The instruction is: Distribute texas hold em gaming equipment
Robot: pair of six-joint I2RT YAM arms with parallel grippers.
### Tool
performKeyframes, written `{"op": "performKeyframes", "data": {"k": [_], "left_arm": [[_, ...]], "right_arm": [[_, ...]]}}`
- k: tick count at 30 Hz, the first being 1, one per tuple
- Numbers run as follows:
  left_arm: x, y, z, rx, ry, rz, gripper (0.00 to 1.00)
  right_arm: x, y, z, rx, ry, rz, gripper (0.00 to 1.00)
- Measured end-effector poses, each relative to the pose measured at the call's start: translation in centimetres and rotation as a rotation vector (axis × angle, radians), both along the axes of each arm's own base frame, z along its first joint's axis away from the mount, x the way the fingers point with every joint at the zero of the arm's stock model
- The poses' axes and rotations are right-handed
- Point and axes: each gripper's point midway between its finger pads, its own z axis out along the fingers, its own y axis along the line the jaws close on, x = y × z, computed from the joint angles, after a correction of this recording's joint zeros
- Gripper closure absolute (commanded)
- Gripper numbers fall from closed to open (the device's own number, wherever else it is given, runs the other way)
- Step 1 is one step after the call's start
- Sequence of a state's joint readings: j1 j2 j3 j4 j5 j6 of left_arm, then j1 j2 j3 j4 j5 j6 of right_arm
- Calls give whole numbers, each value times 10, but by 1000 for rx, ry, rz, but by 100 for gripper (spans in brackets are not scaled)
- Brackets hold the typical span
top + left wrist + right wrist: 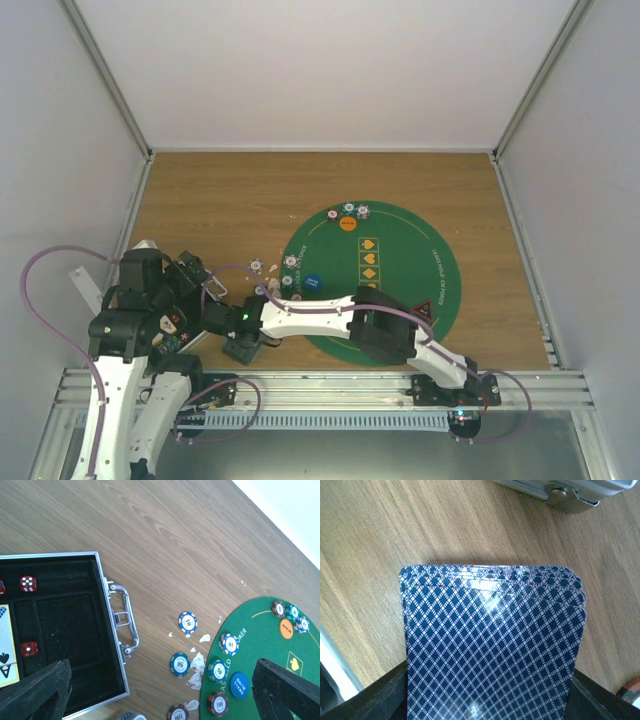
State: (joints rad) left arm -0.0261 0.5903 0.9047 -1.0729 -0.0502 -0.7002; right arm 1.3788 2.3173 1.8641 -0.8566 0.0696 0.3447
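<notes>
Two fingers (pixel 375 700) at card stack (pixel 492 650) edges

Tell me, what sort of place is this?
Probably a robot test cell: white panels enclose a wooden table, two arms are mounted on an aluminium rail, and a green poker mat lies there.

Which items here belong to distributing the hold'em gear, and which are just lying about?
Job: poker chips, card deck, blue disc, orange disc, triangle marker, green mat, black case.
Lying about: red dice, white scraps.
</notes>
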Motion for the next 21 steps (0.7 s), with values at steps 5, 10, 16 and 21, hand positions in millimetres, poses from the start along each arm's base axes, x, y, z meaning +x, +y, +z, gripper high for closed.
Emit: {"op": "performKeyframes", "data": {"k": [5,10,16,21], "left_arm": [[-1,0,1,-4,-7,4,1],[-3,0,4,-5,-22,5,1],[-6,0,9,-5,-54,1,1],[-2,-8,13,-10,-79,-57,1]], "right_arm": [[0,0,4,21,-7,6,39],[2,-1,6,45,-8,31,40],[2,-21,11,32,0,97,40],[-4,-51,29,46,-13,190,40]]}}
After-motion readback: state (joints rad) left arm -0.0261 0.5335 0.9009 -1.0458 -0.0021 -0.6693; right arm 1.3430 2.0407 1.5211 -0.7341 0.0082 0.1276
